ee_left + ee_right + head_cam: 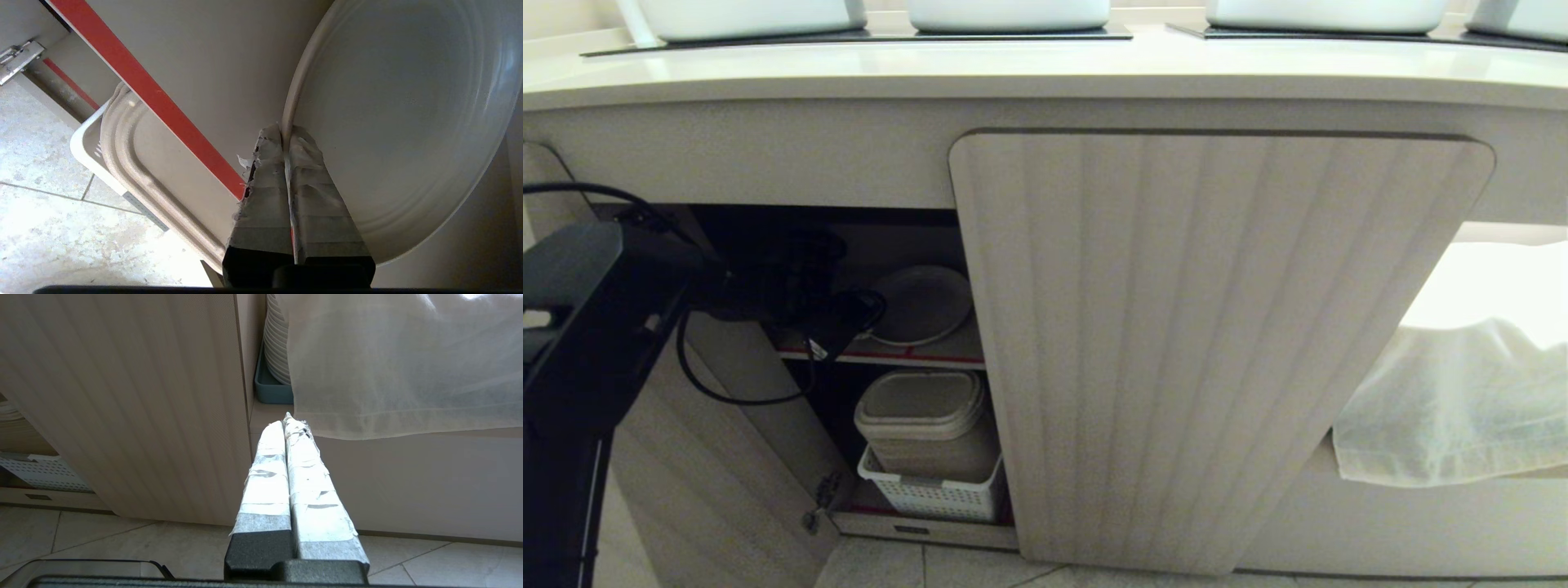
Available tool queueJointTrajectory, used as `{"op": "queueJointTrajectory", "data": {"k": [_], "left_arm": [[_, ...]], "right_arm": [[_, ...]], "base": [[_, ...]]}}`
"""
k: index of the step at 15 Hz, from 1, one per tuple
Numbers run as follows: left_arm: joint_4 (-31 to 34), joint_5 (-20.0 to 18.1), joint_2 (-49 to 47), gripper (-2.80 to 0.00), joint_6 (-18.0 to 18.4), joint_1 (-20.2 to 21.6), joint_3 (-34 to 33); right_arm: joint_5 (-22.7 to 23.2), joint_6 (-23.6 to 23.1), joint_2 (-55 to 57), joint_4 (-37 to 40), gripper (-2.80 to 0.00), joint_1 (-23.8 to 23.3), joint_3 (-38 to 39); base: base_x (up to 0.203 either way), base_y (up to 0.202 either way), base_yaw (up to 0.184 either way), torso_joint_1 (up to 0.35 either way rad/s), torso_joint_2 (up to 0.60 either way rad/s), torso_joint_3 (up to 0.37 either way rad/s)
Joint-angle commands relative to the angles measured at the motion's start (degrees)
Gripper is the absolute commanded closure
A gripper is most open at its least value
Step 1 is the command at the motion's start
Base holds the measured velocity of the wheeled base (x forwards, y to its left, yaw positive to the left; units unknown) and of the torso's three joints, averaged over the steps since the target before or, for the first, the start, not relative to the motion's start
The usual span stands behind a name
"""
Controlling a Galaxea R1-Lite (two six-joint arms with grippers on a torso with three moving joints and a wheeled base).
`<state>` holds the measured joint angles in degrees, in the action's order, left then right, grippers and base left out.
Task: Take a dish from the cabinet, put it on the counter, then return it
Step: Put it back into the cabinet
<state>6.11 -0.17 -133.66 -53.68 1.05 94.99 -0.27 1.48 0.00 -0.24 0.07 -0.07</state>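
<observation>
In the head view, the off-white round plate (923,304) is seen on the red-edged shelf (907,357) inside the beige fluted cabinet (1217,343). The left wrist view shows the left gripper (286,130) pinched on the plate rim. The right gripper (288,420), pressed together, appears solely in its own view.

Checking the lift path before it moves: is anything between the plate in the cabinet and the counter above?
The left tool is shut on the dish rim inside the cabinet. The counter overhangs directly above, so the dish must come out forward first; the left door is open and nothing visible blocks that opening.
</observation>
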Motion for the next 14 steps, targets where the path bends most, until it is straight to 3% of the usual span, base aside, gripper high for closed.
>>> {"op": "queueJointTrajectory", "data": {"k": [1,14], "left_arm": [[0.04,0.00,0.24,0.00,-0.31,0.09,-0.08],[0.75,0.00,0.77,0.00,-0.38,0.18,-0.42]], "right_arm": [[0.00,0.02,0.01,-0.03,0.00,0.01,-0.01],[0.00,0.02,0.00,-0.03,0.00,0.01,-0.01]], "base": [[0.000,0.000,0.000,0.000,0.00,0.000],[0.000,0.000,0.000,0.000,0.00,0.000]]}}
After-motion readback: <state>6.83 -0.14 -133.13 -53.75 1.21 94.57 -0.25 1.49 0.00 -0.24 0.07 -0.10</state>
